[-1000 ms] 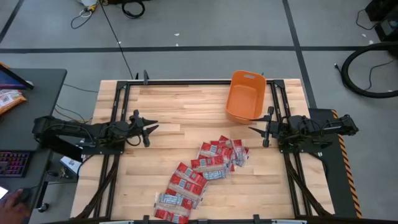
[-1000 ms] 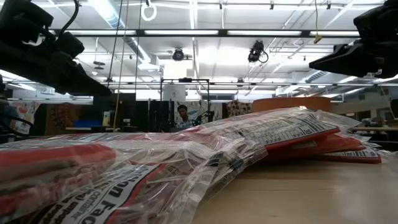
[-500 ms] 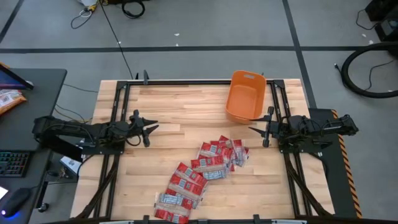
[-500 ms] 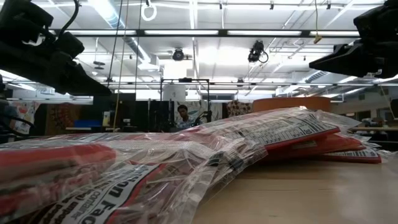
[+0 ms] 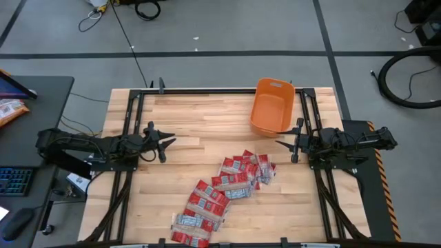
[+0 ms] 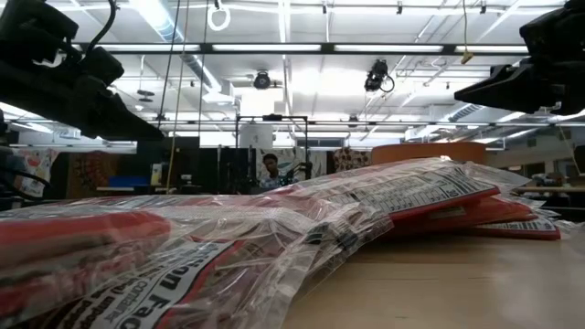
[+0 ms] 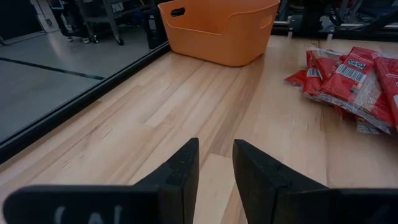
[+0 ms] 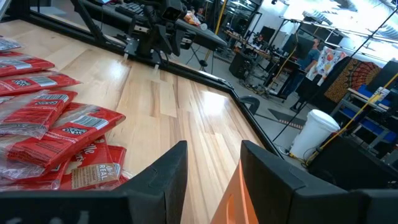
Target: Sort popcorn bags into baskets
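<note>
**Desk:** Where are the packets?

**Me:** I see the small flat red popcorn bags with white label panels (image 5: 222,191) lying in a loose overlapping heap on the pale wooden slatted table (image 5: 186,124); the heap runs diagonally from the table's near edge up toward its middle, slightly on the right arm's side; in the low view the bags (image 6: 274,238) fill the foreground, their clear wrap crinkled, stacked on one another.

**Desk:** And the bin?

**Me:** The orange plastic rectangular basket with rounded corners and a handle slot (image 5: 272,105) stands upright at the far edge, on the right arm's side, well apart from the heap; I can't see anything inside it; the left wrist view shows it (image 7: 217,28) beyond bare wood, with the bags (image 7: 348,78) off to one side.

**Desk:** Grippers?

**Me:** The left gripper (image 5: 165,142) hangs over bare table at its own side, pointing inward, clear of the bags; its two dark fingers (image 7: 180,177) stand parted with a gap of wood showing between them, nothing held. The right gripper (image 5: 286,145) sits at the opposite side, just beside the basket's near corner; its fingers (image 8: 165,174) are also spread, empty, with the bags (image 8: 56,130) ahead of it.

**Desk:** Anything beyond?

**Me:** A person (image 6: 269,171) far back in the room; a black desk (image 5: 34,117) beside the left arm.
</note>
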Action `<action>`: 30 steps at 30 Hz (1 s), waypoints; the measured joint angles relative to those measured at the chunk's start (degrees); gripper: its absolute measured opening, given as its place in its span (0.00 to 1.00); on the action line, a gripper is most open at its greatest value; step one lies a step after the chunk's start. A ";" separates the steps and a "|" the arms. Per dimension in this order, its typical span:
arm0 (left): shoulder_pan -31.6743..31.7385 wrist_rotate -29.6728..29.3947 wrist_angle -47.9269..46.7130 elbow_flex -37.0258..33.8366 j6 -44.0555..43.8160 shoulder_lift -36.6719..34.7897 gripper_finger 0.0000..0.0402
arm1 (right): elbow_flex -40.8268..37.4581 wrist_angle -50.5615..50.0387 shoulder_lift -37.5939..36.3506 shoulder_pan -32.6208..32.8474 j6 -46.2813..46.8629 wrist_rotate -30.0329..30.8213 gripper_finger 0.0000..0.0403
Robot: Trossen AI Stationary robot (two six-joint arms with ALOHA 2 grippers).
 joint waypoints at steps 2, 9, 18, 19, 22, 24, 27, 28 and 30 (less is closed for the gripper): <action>-0.02 0.00 -0.01 0.00 0.00 -0.01 0.26 | 0.00 0.00 0.01 0.01 0.02 0.01 0.39; 0.00 0.00 -0.01 0.00 0.00 0.00 0.26 | -0.02 0.00 0.01 0.01 0.02 -0.01 0.39; -0.02 0.02 0.02 0.00 -0.17 -0.01 0.26 | 0.00 0.00 -0.01 -0.01 0.00 -0.01 0.39; -0.02 0.00 0.07 0.00 -1.54 -0.01 0.26 | -0.01 0.01 0.00 0.00 -0.01 0.06 0.39; 0.00 0.04 0.89 0.00 -8.63 0.01 0.26 | 0.00 0.16 0.00 -0.05 -1.90 5.72 0.39; 0.00 0.03 2.53 0.00 -15.35 0.01 0.26 | 0.00 0.82 -0.01 -0.05 -5.01 9.03 0.39; 0.00 0.02 5.73 0.00 -27.90 -0.03 0.26 | 0.00 3.65 -0.01 -0.05 -6.01 10.20 0.39; 0.00 0.02 6.65 0.00 -31.14 -0.01 0.26 | 0.00 4.44 -0.01 -0.05 -6.04 10.49 0.39; 0.00 -0.03 8.36 0.00 -35.63 0.01 0.26 | 0.00 6.58 0.01 -0.05 -6.19 11.17 0.39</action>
